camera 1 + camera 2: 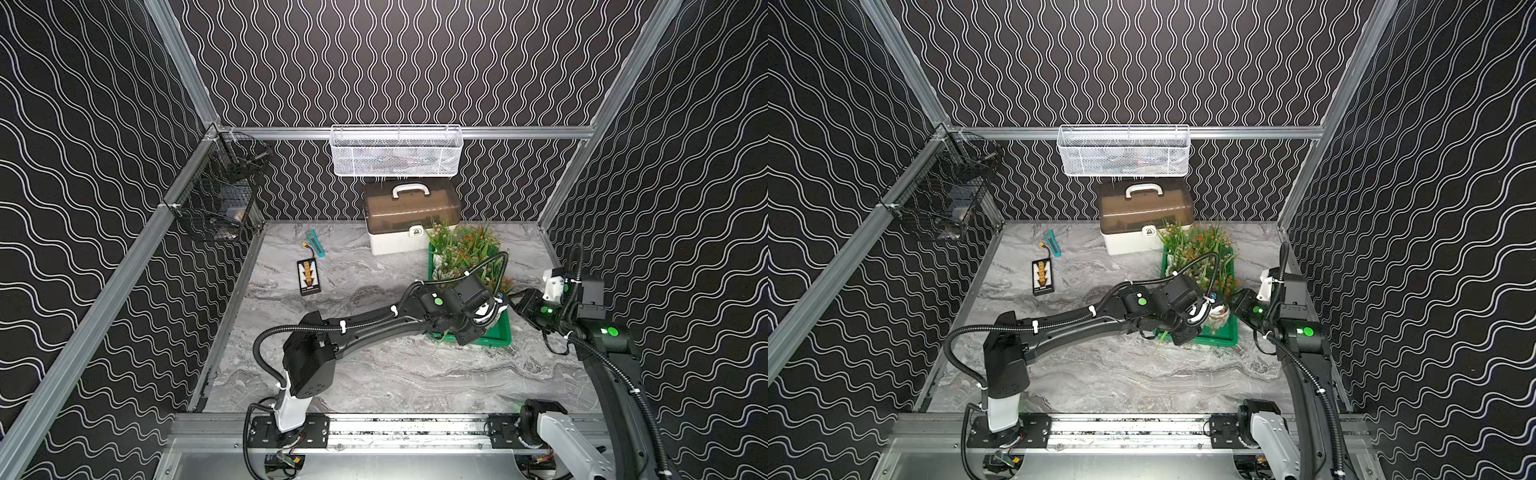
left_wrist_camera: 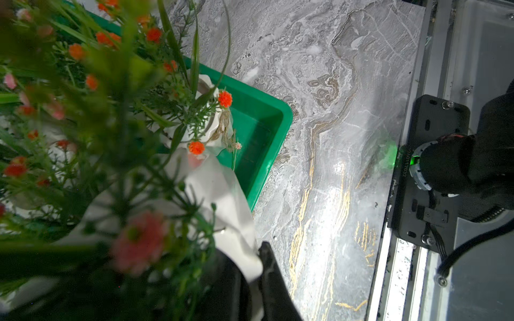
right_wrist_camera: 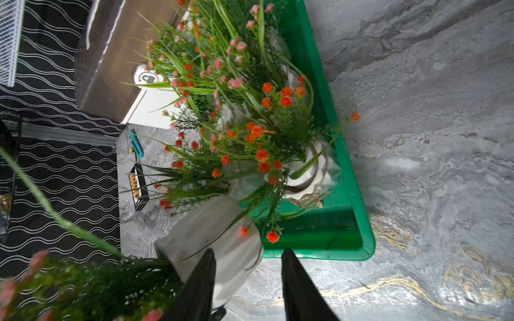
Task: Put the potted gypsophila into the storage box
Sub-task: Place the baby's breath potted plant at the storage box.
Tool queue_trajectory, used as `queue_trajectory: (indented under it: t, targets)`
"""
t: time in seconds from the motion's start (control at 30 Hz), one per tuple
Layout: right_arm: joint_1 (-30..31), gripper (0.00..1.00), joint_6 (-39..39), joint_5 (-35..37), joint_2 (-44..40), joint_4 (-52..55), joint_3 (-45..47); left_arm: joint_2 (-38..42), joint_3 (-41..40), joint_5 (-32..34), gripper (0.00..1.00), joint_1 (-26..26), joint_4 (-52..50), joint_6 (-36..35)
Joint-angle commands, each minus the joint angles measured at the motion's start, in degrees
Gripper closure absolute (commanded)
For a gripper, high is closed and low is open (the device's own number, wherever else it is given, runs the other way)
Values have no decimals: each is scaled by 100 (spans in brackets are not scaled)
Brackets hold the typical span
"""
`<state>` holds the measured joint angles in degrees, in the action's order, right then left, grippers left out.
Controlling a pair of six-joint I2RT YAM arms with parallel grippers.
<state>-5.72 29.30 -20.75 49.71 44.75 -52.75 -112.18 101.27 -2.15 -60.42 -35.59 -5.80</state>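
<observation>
One potted gypsophila [image 2: 222, 216] hangs tilted in my left fingers [image 2: 272, 278], which are pinched nearly shut on its white pot. It is over the near end of the storage box [image 2: 261, 97], on the right side of the counter [image 1: 374, 374]. My right fingers [image 3: 300, 286] stand partly apart, empty, just beside it. I judge this the placing step. Next I should right the pot, lower it into the bare green strip beside the other pots [image 3: 303, 172], then let go.

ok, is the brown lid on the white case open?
No, the brown lid sits flat on the white case, with its front latch down across the seam.
</observation>
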Motion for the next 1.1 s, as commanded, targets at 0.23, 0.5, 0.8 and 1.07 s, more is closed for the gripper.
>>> queue_trajectory:
  t: [0.23, 0.5, 0.8, 1.07]
  targets:
    - [-722, 58, -88, -914, 179, -436, 388, -346, 173, 108, 100, 61, 239, -241]
    - [-790, 58, -106, -1035, 188, -467, 424, -582, 333, 145, 100, 101, 135, -298]
    - [-798, 58, -135, -1069, 214, -476, 406, -534, 262, 414, 100, 108, -136, -280]
    - [-808, 58, -144, -1097, 205, -461, 397, -467, 292, 402, 100, 112, -279, -226]
